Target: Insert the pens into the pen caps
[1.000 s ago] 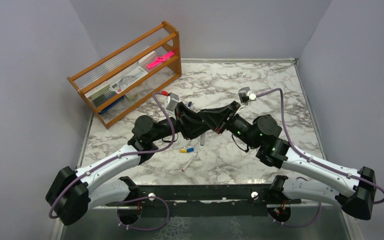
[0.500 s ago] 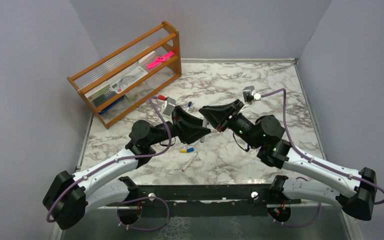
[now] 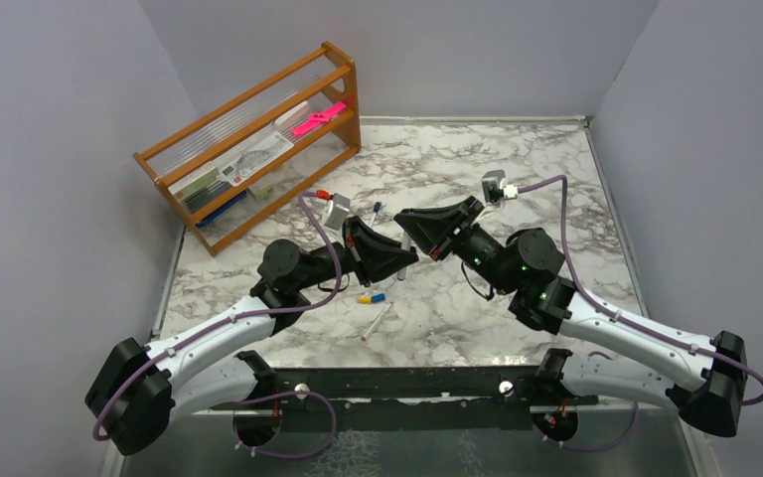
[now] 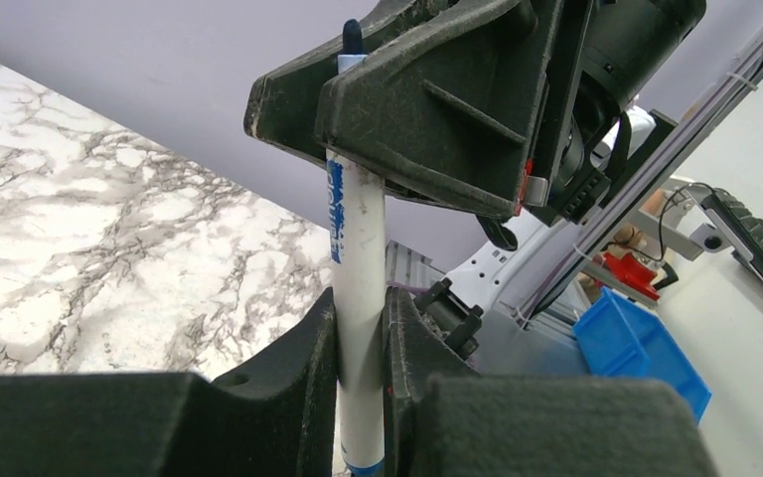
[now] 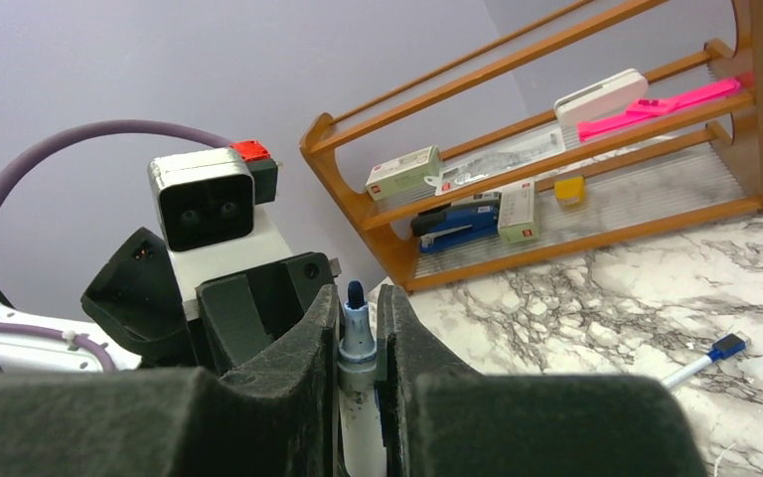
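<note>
A white-barrelled pen [image 4: 358, 248] with a bare blue tip [image 5: 356, 296] is held upright between both grippers. My left gripper [image 4: 361, 303] is shut on its lower barrel. My right gripper [image 5: 358, 298] is shut on its upper end, just below the tip. In the top view the left gripper [image 3: 409, 256] and the right gripper [image 3: 404, 221] meet above mid-table. A yellow cap [image 3: 364, 298] and a blue cap [image 3: 379, 296] lie end to end on the table. A red-tipped pen [image 3: 376, 321] lies nearer. A blue-ended pen [image 3: 376, 211] lies farther back and also shows in the right wrist view [image 5: 703, 364].
A wooden rack [image 3: 258, 139] stands at the back left with a flat pink object [image 3: 318, 119], boxes and a stapler; it shows in the right wrist view [image 5: 556, 189]. Grey walls enclose the marble table [image 3: 517, 169] on three sides.
The left arm moved slightly nearer and the right gripper rose slightly, so the two grippers stand a little apart with the pen between them. The caps and loose pens have not moved.
</note>
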